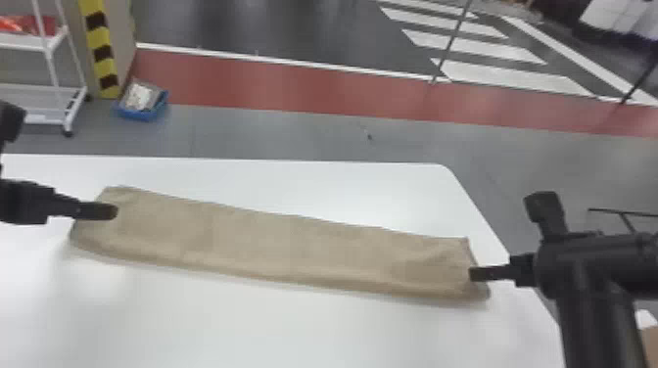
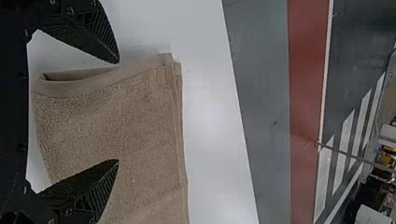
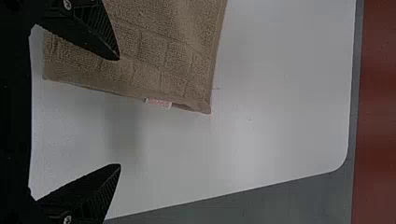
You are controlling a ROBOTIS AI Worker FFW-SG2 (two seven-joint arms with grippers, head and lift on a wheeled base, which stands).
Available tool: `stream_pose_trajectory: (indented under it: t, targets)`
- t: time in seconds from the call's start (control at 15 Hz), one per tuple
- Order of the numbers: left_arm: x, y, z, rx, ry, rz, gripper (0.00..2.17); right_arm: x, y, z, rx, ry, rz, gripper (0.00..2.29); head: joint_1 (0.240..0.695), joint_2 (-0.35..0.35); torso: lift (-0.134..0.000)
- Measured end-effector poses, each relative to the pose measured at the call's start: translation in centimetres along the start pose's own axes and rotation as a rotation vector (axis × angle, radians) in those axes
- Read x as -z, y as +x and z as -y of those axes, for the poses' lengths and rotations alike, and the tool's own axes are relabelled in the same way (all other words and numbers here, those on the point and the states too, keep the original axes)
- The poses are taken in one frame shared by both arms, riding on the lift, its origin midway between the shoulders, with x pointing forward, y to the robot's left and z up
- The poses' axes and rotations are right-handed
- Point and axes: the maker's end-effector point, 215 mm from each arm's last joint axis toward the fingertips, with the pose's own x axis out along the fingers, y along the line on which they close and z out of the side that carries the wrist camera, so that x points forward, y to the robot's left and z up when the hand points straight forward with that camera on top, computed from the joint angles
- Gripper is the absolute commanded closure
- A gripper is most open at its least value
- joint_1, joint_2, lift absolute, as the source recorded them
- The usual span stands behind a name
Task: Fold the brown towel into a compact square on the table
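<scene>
The brown towel [image 1: 284,249] lies as a long folded strip across the white table [image 1: 293,328], its left end a bit farther back than its right. My left gripper [image 1: 115,211] is over the strip's left end; in the left wrist view the open left gripper [image 2: 118,112] has its fingers apart around the end of the towel [image 2: 135,116]. At the strip's right end is my right gripper [image 1: 472,274]. The right wrist view has the right gripper [image 3: 120,112] open, one finger over the towel [image 3: 159,46], the other beyond its edge, beside a small pale tag [image 3: 159,102].
Behind the table, a blue bin [image 1: 142,105] stands on the floor near a white cart [image 1: 54,88] and a yellow-black striped post [image 1: 102,49]. The table's right edge runs beneath the right arm.
</scene>
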Motion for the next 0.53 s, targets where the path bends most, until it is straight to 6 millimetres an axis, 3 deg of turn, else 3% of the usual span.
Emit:
stream_pose_trajectory:
  t: [0.33,0.53]
  targets:
    - [0.4,0.4,-1.9,-0.105,0.012,-0.018,0.21,0.5,0.1,0.3,0.000,-0.004,-0.002,0.06,0.695,-0.289,-0.124]
    - [1.1,0.7,-2.1,-0.111,0.004,-0.032,0.21,0.6,0.3,0.2,-0.002,-0.007,-0.002,0.06,0.695,-0.285,-0.124]
